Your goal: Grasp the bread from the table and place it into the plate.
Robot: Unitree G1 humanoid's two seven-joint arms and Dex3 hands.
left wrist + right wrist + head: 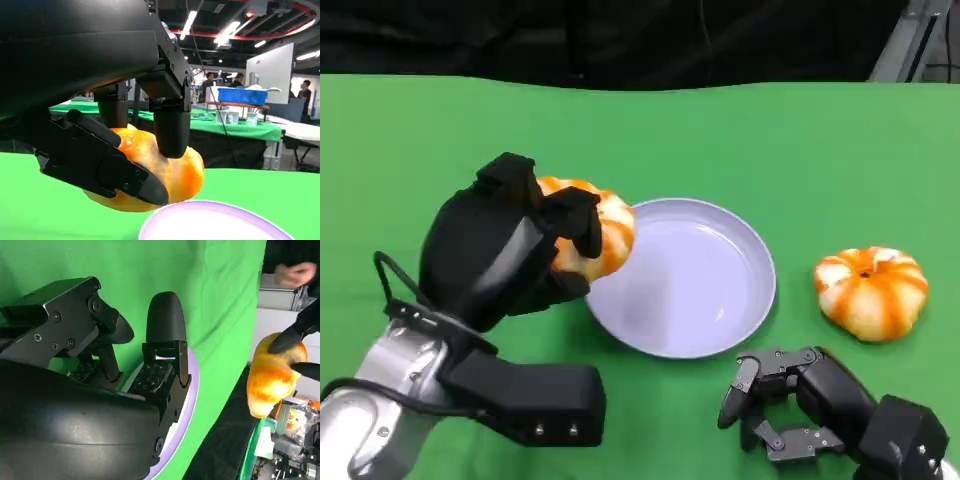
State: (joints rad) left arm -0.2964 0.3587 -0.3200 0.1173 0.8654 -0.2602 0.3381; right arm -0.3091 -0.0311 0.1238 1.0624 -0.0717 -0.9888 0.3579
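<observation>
My left hand (515, 250) grips the bread (605, 232) at centre left, raised over the plate (720, 300) rim, my right hand (800, 400) at lower right empty, fingers apart, second bread (872, 290) at right on the table (720, 140).

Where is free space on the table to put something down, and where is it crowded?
The plate is bare inside. Green cloth lies open along the far side of the table, behind the plate. It is crowded at the plate's left rim, where the left hand holds a bread, and on the near right, with the second bread and the right hand.
</observation>
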